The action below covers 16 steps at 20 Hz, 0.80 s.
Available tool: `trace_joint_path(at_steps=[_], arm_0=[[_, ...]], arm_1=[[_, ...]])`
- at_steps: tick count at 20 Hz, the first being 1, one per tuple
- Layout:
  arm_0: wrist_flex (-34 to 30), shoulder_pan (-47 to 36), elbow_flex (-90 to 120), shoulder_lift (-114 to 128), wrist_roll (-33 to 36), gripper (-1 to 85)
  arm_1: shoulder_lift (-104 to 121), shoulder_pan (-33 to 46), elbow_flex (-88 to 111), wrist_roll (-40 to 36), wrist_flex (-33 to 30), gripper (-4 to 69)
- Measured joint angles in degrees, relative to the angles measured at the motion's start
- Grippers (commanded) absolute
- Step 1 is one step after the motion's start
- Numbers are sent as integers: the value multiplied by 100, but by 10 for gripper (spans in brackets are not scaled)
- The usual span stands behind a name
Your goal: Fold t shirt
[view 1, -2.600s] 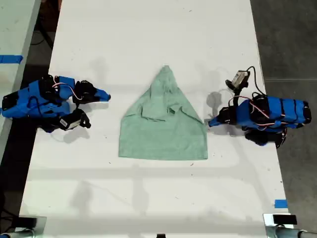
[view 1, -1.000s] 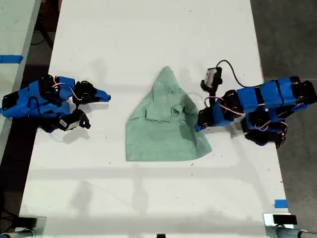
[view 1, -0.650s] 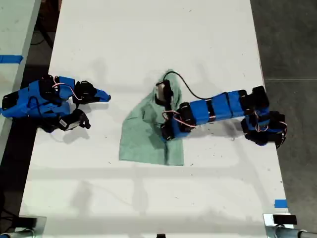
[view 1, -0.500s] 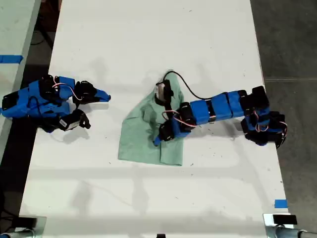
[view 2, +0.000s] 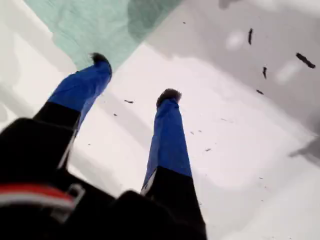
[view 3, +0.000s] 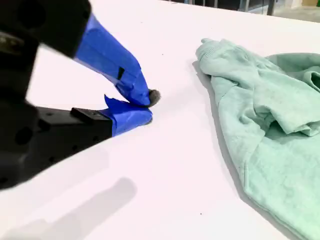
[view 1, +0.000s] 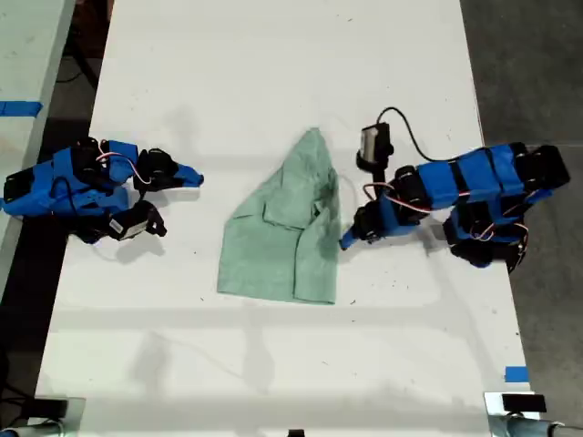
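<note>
The pale mint-green t shirt [view 1: 282, 237] lies wrinkled on the white table [view 1: 273, 73], its point toward the far edge and its side on the exterior view's right folded over onto itself. My first gripper [view 1: 346, 242] is open just off that folded edge, holding nothing. In the first wrist view its fingertips [view 2: 100, 57] stand apart, one at the t shirt [view 2: 100, 20] edge. My second gripper [view 1: 194, 176] rests shut and empty at the exterior view's left. In the second wrist view the gripper [view 3: 147, 105] is well apart from the t shirt [view 3: 270, 125].
A neighbouring table with blue tape [view 1: 20, 108] stands at the exterior view's left. A blue tape mark [view 1: 516, 374] sits near the table's front corner at the exterior view's right. Dark floor borders both long sides.
The first arm carried the shirt's edge from the exterior view's right across toward the left, let it go folded over, and drew back. The second arm has not moved.
</note>
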Motion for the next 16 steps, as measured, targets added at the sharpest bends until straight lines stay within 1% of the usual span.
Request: trace_joint_path(at_steps=[1, 3, 4, 6, 8, 9, 10, 11, 12, 14, 16], arm_0=[[0, 0, 0, 0, 0, -2], [0, 0, 0, 0, 0, -2], [0, 0, 0, 0, 0, -2], [0, 0, 0, 0, 0, -2], [0, 0, 0, 0, 0, -2], [0, 0, 0, 0, 0, -2], [0, 0, 0, 0, 0, -2], [0, 0, 0, 0, 0, -2], [0, 35, 0, 0, 0, -2], [0, 53, 0, 0, 0, -2], [0, 53, 0, 0, 0, -2]], arm_1=[[800, 0, 1107, 176, -448, -8], [2435, -141, 3287, 554, -1327, -8], [3138, -167, 4184, 598, -1538, -8], [4245, -79, 5370, 510, -1635, -8], [5370, 44, 6144, 35, -1828, -8], [6056, 123, 6574, -53, -1854, 6], [6741, 141, 6688, -105, -1714, 35], [7471, 123, 6706, -360, -1292, 46], [7787, 158, 6706, -483, -1099, 47], [7866, 220, 6715, -606, -1055, 52], [8068, 114, 6715, -791, -1037, 89]])
